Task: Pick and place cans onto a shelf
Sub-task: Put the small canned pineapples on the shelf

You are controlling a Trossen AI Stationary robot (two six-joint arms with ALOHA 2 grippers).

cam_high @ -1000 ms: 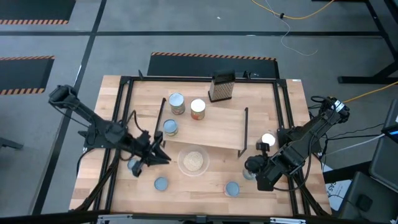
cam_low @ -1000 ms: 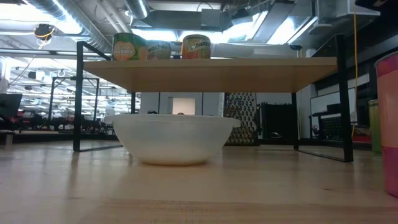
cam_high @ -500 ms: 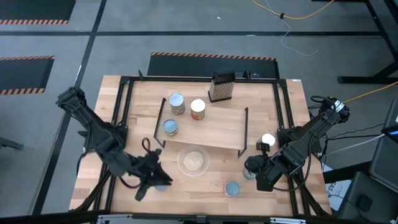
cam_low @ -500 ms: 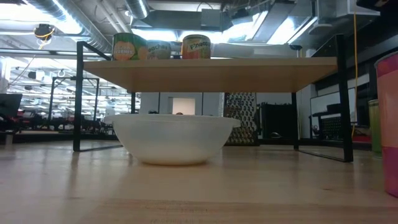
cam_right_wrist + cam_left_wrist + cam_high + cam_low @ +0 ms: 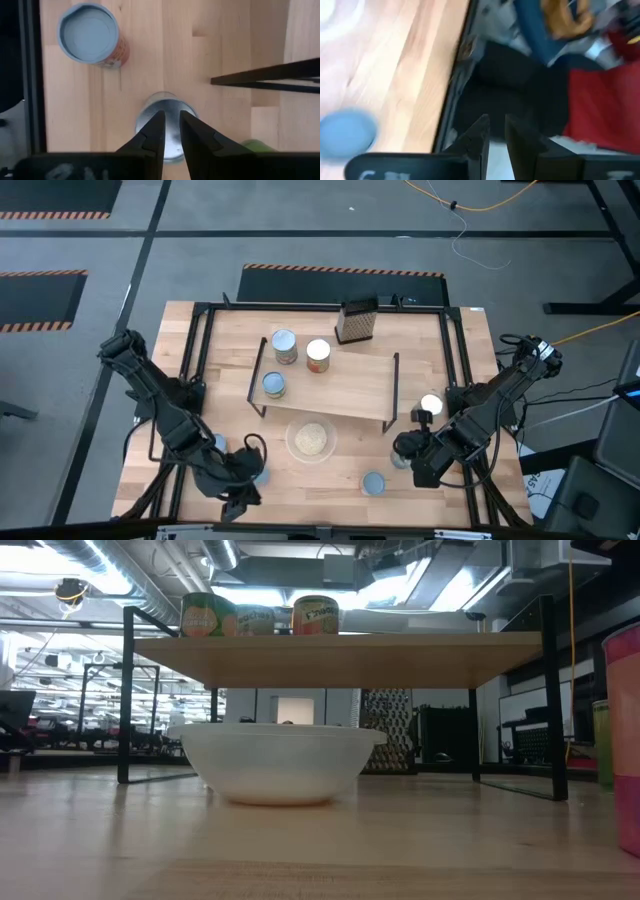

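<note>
Off to one side of the left gripper's [image 5: 493, 131] nearly pressed-together jaws stands an upright blue-topped can [image 5: 344, 136], closest to this arm, while the right gripper [image 5: 170, 129] waits, jaws narrow.

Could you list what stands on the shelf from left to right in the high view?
On the shelf: blue-topped can → silver-topped can → white-topped can.

Three cans [image 5: 284, 346] on one shelf [image 5: 350, 386], five on the table [image 5: 420, 340]; one bowl [image 5: 311, 439], one grater [image 5: 355, 320].
</note>
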